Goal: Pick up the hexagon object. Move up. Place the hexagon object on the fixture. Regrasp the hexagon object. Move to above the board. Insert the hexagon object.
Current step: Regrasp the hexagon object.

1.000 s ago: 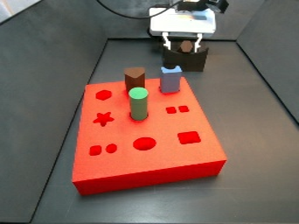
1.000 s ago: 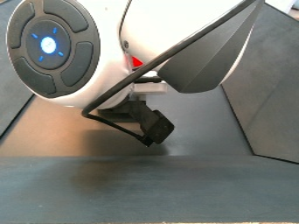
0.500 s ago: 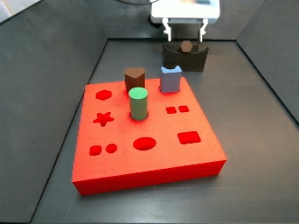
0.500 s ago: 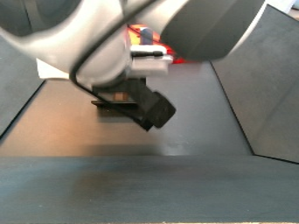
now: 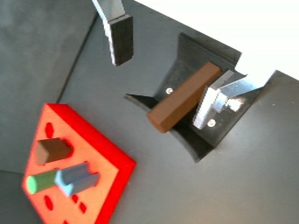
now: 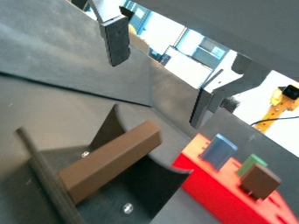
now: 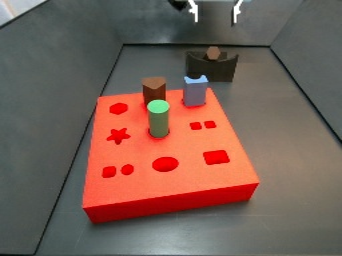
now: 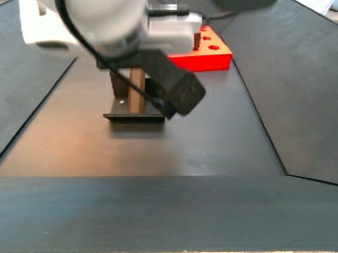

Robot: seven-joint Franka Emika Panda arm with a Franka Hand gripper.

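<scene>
The hexagon object [image 7: 213, 52], a small dark-brown prism, rests leaning in the notch of the dark fixture [image 7: 218, 70] behind the red board [image 7: 160, 160]. Both wrist views show it lying slanted across the fixture [image 5: 191, 140], with the peg [image 5: 184, 96] free of the fingers and seen again [image 6: 111, 162] from the other side. My gripper [image 7: 215, 10] hangs open high above the fixture with nothing between its fingers [image 5: 118, 39]. In a side view the arm hides most of the fixture [image 8: 136, 114]; the board [image 8: 211, 54] shows behind it.
On the board stand a green cylinder [image 7: 158, 118], a wider brown peg [image 7: 155, 90] and a blue-purple peg [image 7: 195, 92]. Star, hexagon, circle and rectangle cut-outs lie in its top. Grey walls close in the dark floor [image 7: 294, 150].
The gripper was down around the hexagon object at the fixture; it has risen straight up, leaving the object in the notch.
</scene>
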